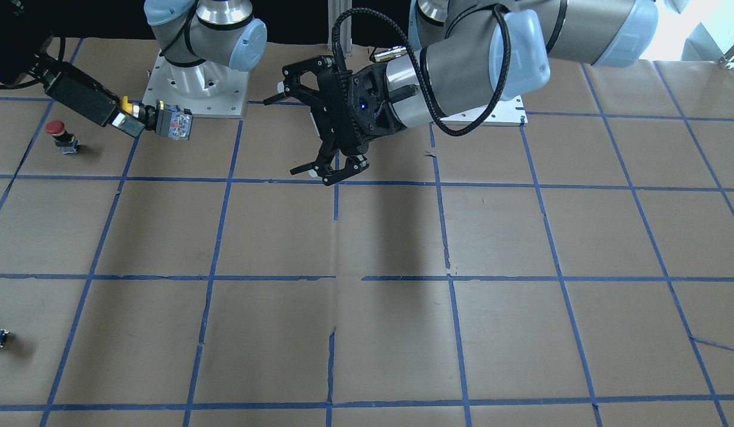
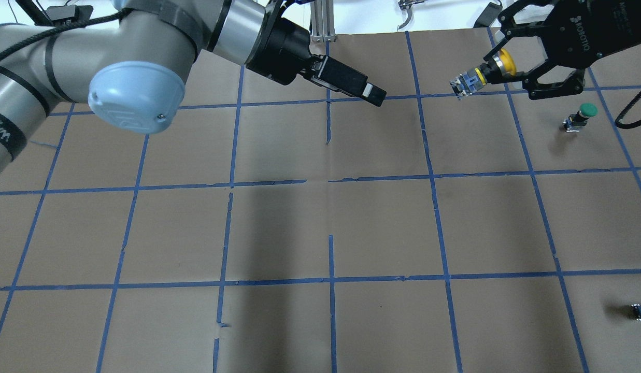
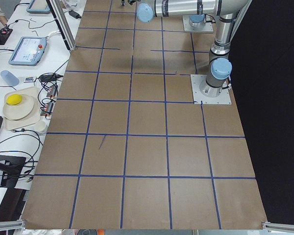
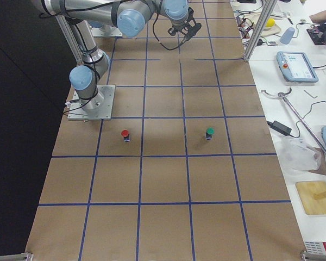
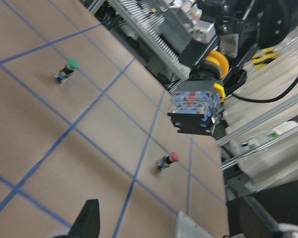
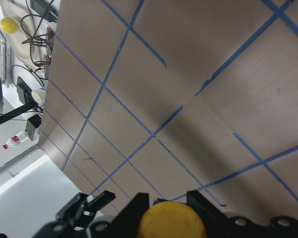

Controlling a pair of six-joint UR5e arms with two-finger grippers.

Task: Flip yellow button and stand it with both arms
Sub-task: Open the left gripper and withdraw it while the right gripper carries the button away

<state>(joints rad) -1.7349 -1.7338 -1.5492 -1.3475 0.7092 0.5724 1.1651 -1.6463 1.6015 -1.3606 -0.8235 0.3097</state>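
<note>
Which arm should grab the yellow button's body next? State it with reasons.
Left. The right gripper is shut on the yellow button by its cap, holding it in the air with its body pointing out toward the left gripper, which is open, empty and facing it.

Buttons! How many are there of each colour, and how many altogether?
yellow button: 1
red button: 1
green button: 1
Total: 3
</note>
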